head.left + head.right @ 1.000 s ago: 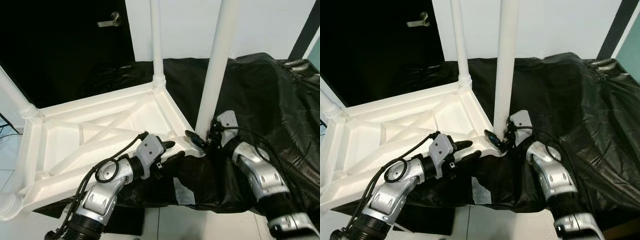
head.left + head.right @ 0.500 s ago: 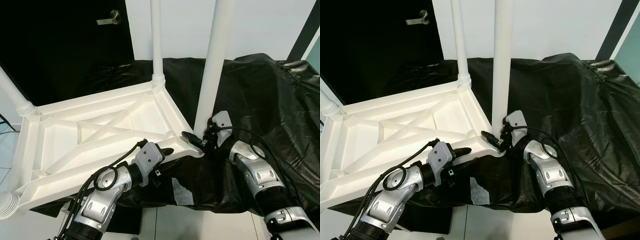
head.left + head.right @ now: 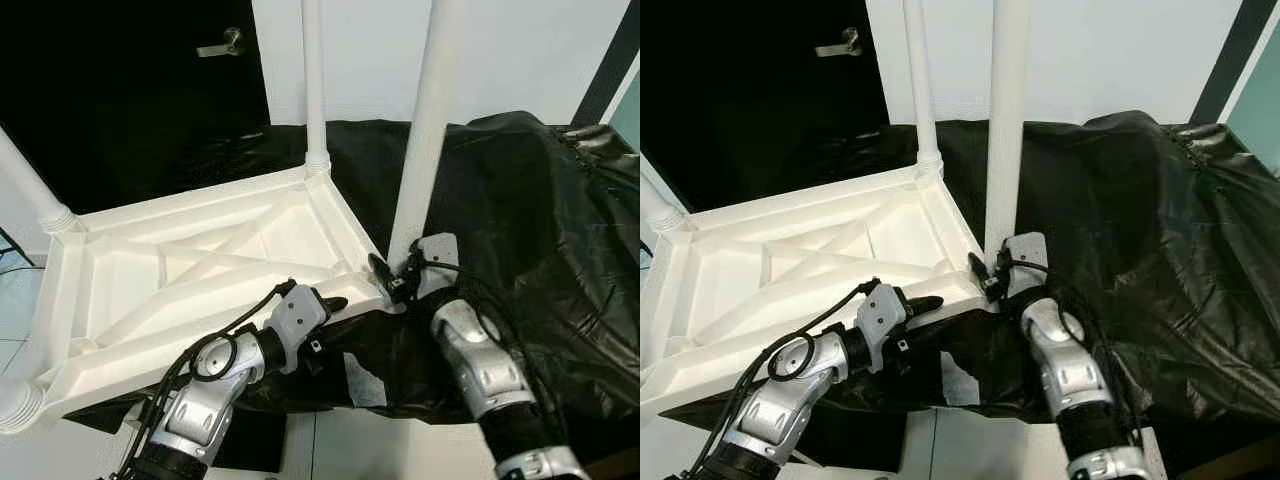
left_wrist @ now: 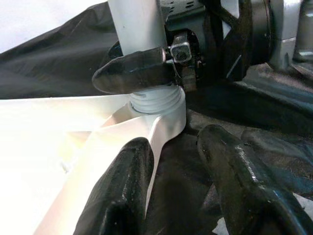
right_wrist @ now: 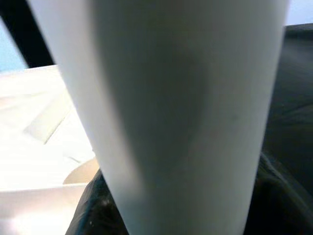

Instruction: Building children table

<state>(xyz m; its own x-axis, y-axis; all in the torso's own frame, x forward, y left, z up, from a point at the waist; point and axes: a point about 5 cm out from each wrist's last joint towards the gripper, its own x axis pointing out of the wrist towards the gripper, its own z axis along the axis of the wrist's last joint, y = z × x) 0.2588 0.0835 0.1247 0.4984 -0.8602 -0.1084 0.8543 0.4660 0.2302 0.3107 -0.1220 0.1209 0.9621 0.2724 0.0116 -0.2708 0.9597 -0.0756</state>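
The right gripper clenched the table leg at its base; the left gripper straddled the tabletop rim, fingers released.

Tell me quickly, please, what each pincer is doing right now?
Left pincer: open, straddling the tabletop corner edge.
Right pincer: closed on the table leg.

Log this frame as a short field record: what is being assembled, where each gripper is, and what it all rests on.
workpiece: white tabletop, upside down, ribs up
legs fitted: upright at far corner, near-right corner, left corner
right gripper: clamped on the base of the near-right leg, above the threaded joint
left gripper: fingers apart, straddling the tabletop edge beside that corner
surface: black sheet
background: dark door with handle
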